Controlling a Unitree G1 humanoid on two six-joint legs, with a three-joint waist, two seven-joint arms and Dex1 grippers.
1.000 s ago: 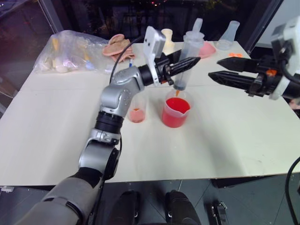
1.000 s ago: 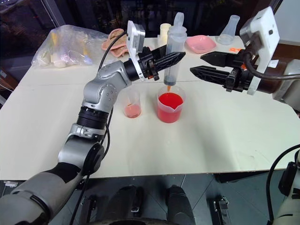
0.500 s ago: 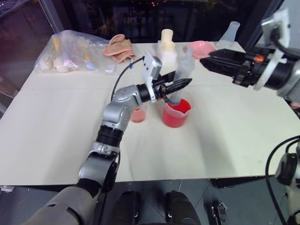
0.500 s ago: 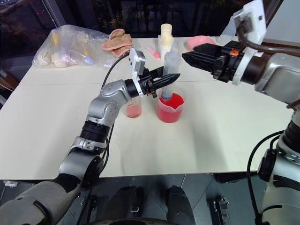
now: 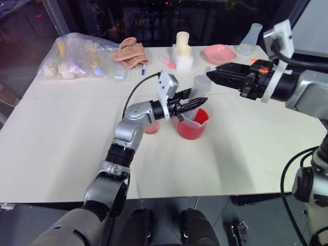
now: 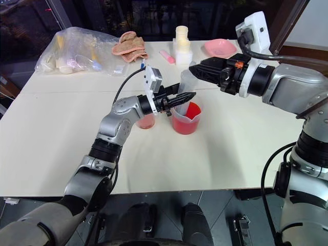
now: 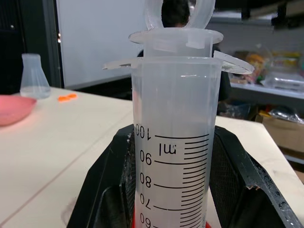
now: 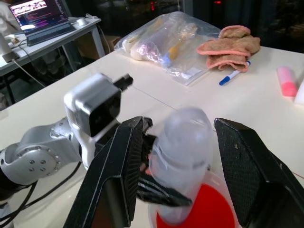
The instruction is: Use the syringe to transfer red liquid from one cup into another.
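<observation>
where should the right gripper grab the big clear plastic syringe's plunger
At the plunger's ring top, coming level from the robot's right with a finger either side. The clear plastic syringe stands upright in the red-filled spouted beaker, barrel clamped by the left gripper; the open right gripper already flanks it.

Syringe [image 7: 173, 142]: clear, black graduations. Beaker [image 6: 185, 119] liquid [image 6: 185, 123]: red. Desk [image 6: 246, 143]: cream. Pincers: black.
</observation>
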